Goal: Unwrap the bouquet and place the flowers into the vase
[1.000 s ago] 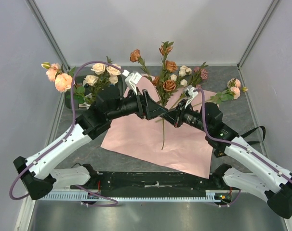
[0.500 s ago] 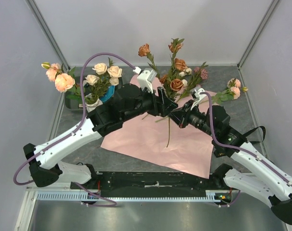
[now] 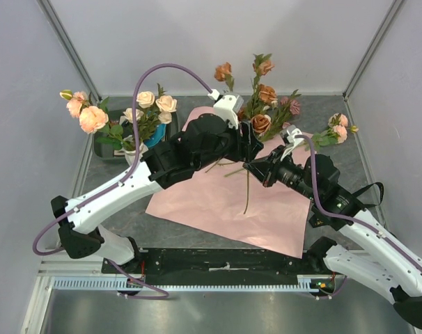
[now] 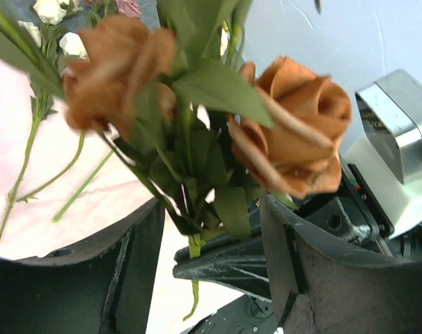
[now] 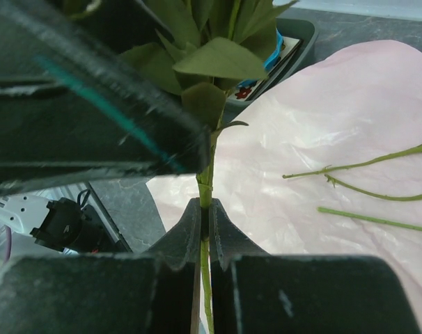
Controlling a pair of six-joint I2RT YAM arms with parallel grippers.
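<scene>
My right gripper (image 3: 251, 167) (image 5: 205, 209) is shut on the green stem (image 5: 206, 182) of a sprig of orange roses (image 3: 261, 124), held upright over the pink paper (image 3: 211, 202). The stem's lower end hangs below the jaws. My left gripper (image 3: 246, 144) (image 4: 211, 209) stands open just above, its fingers (image 4: 131, 271) either side of the stem (image 4: 193, 245) and leaves, below an orange rose (image 4: 301, 139). The white vase (image 3: 131, 153) stands at the left with cream roses (image 3: 155, 104) and peach roses (image 3: 86, 115) in it.
A dark tray (image 3: 101, 147) sits by the vase. More flowers (image 3: 336, 129) lie at the right back, and loose stems (image 5: 364, 163) lie on the paper (image 5: 322, 104). Grey walls close in on the left, back and right.
The right arm has carried the orange sprig to the right. The left arm has stretched out after it, and its jaws have narrowed around the stem.
</scene>
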